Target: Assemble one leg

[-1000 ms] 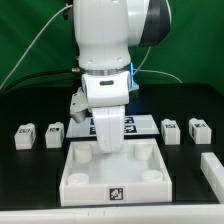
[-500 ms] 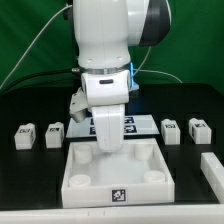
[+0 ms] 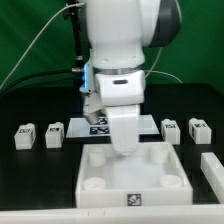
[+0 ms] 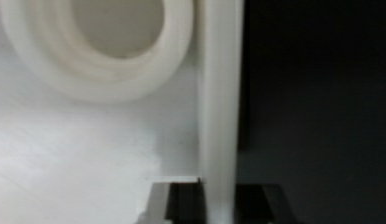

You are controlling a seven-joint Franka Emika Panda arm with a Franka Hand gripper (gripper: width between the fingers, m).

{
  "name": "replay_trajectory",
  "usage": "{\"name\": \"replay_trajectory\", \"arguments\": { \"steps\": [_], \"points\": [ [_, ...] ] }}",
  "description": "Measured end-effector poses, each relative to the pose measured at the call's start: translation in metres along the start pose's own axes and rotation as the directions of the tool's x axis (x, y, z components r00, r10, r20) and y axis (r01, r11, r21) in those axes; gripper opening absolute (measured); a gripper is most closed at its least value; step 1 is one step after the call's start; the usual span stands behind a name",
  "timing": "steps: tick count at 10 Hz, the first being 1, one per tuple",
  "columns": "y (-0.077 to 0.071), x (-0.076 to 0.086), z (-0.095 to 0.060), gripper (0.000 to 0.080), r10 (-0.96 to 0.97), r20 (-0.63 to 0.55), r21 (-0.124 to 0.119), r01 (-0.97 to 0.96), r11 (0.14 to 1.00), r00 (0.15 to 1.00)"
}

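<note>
1. The table (image 3: pixel 30 175) is covered with a flat, matte black surface, and every part rests on it.
2. The arm (image 3: pixel 122 40) is a bulky column of smooth, glossy white shells with rounded joints and a blue-lit band at its base. It stands over the back edge of the square panel.
3. The square panel (image 3: pixel 100 197) is a shallow white plastic tray with a raised rim and a round socket (image 3: pixel 92 183) at each corner. It lies flat at the front centre with a black-and-white tag on its front wall. Up close, the wrist view shows its floor as smooth and slightly blurred, with the ring of one socket raised in soft steps.
4. The marker board (image 3: pixel 80 128) is thin, flat and white. It lies behind the panel and is partly hidden by the arm.
5. A white block (image 3: pixel 213 165) is cut off by the exterior view's right edge, so its shape cannot be told.
6. The legs are short, chunky white pegs, each tagged. Two lie on the exterior view's left (image 3: pixel 25 136) (image 3: pixel 55 133) and two on its right (image 3: pixel 171 130) (image 3: pixel 199 129). All four lie on their sides on the table in a row, apart from the panel.
7. The gripper (image 4: pixel 218 203) has dark fingers (image 4: pixel 177 200) that press against both sides of the panel's thin upright rim, pinching it.
</note>
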State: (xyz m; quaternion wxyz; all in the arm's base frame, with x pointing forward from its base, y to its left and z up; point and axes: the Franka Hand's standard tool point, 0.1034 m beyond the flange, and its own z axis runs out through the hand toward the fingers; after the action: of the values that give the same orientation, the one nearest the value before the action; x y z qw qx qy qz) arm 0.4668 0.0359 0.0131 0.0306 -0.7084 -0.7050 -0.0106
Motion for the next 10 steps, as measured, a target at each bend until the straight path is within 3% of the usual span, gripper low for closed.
{"name": "replay_trajectory", "arguments": {
  "steps": [2, 4, 9, 10],
  "points": [
    [0.016, 0.014, 0.0, 0.0062, -0.017, -0.015, -0.03, 0.016, 0.999, 1.0],
    [0.022, 0.024, 0.0, 0.0062, -0.013, -0.024, -0.042, 0.012, 0.999, 1.0],
    [0.023, 0.024, 0.001, 0.0062, 0.005, -0.023, -0.038, -0.006, 0.999, 1.0],
    [0.022, 0.024, 0.001, 0.0155, 0.006, -0.023, -0.038, -0.007, 0.999, 1.0]
  ]
}}
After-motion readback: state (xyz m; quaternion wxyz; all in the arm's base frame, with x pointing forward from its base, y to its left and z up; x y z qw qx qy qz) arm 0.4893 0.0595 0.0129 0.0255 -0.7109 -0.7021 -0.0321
